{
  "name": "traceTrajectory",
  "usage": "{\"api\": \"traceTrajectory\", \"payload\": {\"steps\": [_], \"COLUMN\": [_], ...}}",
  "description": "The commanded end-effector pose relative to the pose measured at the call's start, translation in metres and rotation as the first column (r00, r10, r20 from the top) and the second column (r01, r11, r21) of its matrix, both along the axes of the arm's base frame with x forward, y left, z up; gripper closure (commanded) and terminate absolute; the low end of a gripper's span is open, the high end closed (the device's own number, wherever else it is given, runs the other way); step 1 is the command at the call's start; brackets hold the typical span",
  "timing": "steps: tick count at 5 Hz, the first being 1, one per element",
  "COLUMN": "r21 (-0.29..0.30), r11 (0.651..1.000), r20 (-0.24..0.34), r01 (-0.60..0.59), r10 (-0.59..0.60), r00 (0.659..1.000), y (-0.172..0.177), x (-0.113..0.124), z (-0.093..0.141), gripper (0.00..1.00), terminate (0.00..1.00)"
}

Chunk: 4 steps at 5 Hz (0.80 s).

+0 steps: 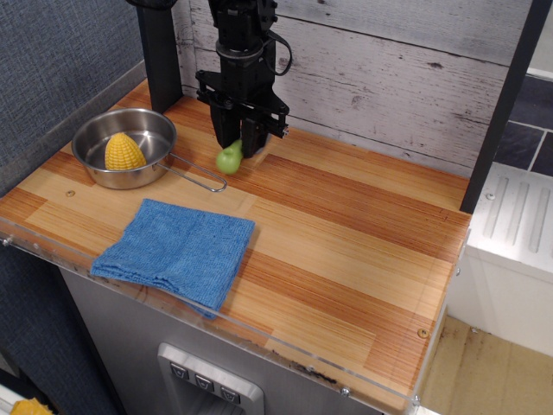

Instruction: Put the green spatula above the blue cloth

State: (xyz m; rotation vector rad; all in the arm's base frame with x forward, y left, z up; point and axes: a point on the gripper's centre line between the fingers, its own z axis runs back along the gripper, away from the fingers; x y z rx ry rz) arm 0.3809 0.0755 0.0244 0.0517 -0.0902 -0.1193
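The green spatula [229, 158] shows only its lime-green handle, low over the wooden table behind the blue cloth. Its grey blade is hidden behind the gripper. The black gripper [241, 147] hangs from the arm at the back, with its fingers [230, 135] on either side of the spatula just above the handle. The area by the right finger is blurred, so I cannot tell whether the jaws are clamped or parting. The blue cloth [177, 251] lies folded near the table's front left edge, apart from the spatula.
A steel pan [153, 127] with a wire handle holds a yellow corn cob [124, 152] at the left, close to the spatula. A black post [160, 52] stands behind the pan. A plank wall [389, 78] backs the table. A white unit [510, 251] stands beyond the right edge.
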Motion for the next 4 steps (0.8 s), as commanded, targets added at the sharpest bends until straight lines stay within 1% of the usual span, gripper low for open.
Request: {"api": "traceTrajectory", "payload": {"steps": [1, 2, 3, 4], "r21": [0.003, -0.015, -0.068, -0.098], "r11": [0.997, 0.989, 0.990, 0.991], "r20": [0.153, 0.218, 0.198, 0.154], "r01": [0.071, 0.145, 0.127, 0.093], "r10": [-0.071, -0.139, -0.111, -0.077], "r00": [0.986, 0.966, 0.974, 0.985], "y": [0.001, -0.009, -0.013, -0.015], "x": [-0.016, -0.040, -0.058, -0.070], "z": [0.068, 0.096, 0.098, 0.093], "gripper": [0.00, 0.00, 0.00, 0.00], "terminate": [0.00, 0.00, 0.00, 0.00]}}
